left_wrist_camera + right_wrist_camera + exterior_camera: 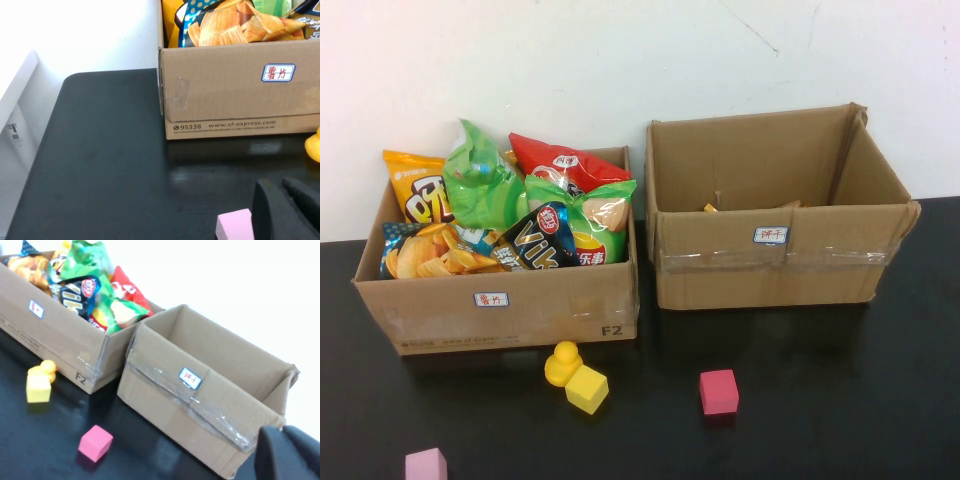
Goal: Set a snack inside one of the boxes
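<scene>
Nothing is in hand now: this looks like the very end, with the snacks already put away. The snacks (pixel 535 215) all sit heaped in the left box (pixel 500 310), bags of crisps in orange, green, red and dark blue; the right box (pixel 770 265) just beside it looks nearly bare, with only some small tan scraps showing at its floor. Neither arm shows in the high view. The left tool (pixel 290 210) appears only as a dark shape in its own wrist view, low over the surface near a pale pink block (pixel 235 225) and in front of the left box; it is clenched on nothing. The right tool (pixel 287 452) likewise shows only as a dark edge, near the outer front corner of the right box, and it is clenched on nothing too. The next move, by my reckoning, calls for no bag to be moved; the crisps stay in the left box. The surface (pixel 820 400) is glossy black and carries a yellow duck (pixel 562 362) touching a yellow cube (pixel 587 389), and a magenta cube (pixel 718 391). Behind stands a plain white wall (pixel 620 60).
</scene>
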Controlling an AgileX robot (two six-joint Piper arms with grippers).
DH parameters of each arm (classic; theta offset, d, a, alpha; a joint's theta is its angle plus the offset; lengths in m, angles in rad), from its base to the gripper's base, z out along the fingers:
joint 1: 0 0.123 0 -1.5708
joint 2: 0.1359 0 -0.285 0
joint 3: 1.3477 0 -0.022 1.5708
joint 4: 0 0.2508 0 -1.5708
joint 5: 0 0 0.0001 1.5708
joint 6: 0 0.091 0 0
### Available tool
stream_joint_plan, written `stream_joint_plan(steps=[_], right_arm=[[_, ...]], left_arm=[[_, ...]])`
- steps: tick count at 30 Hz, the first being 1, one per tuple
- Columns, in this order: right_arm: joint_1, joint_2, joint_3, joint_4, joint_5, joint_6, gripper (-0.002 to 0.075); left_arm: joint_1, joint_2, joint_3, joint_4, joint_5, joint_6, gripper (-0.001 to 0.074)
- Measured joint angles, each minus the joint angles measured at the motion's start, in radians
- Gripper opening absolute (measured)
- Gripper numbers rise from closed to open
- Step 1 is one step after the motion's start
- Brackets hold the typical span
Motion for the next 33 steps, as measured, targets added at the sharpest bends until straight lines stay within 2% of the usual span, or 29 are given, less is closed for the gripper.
stream_joint_plan(steps=[10, 13, 14, 15, 19, 23, 27, 33], right_arm=[[-0.023, -0.090, 0.215, 0.050, -0.022, 0.011, -0.0001], [-0.112, -0.156, 0.267, 0.062, -0.032, 0.015, -0.0001], [-0.155, -0.184, 0.285, 0.066, -0.039, 0.015, -0.0001], [-0.241, -0.240, 0.319, 0.070, -0.042, 0.017, -0.0001], [-0.431, -0.286, 0.378, 0.075, -0.056, 0.019, -0.0001], [-0.566, -0.286, 0.416, 0.077, -0.072, 0.026, -0.0001], [-0.615, -0.286, 0.467, 0.077, -0.115, 0.030, -0.0001], [-0.620, -0.287, 0.485, 0.079, -0.094, 0.112, -0.0001]], left_arm=[[0.000, 0.000, 0.000, 0.000, 0.000, 0.000, -0.0003], [0.000, 0.000, 0.000, 0.000, 0.000, 0.000, -0.0003], [0.000, 0.000, 0.000, 0.000, 0.000, 0.000, -0.0003], [0.000, 0.000, 0.000, 0.000, 0.000, 0.000, -0.0003], [0.000, 0.000, 0.000, 0.000, 0.000, 0.000, -0.0003], [0.000, 0.000, 0.000, 0.000, 0.000, 0.000, -0.0003], [0.000, 0.000, 0.000, 0.000, 0.000, 0.000, -0.0003], [0.000, 0.000, 0.000, 0.000, 0.000, 0.000, -0.0003]])
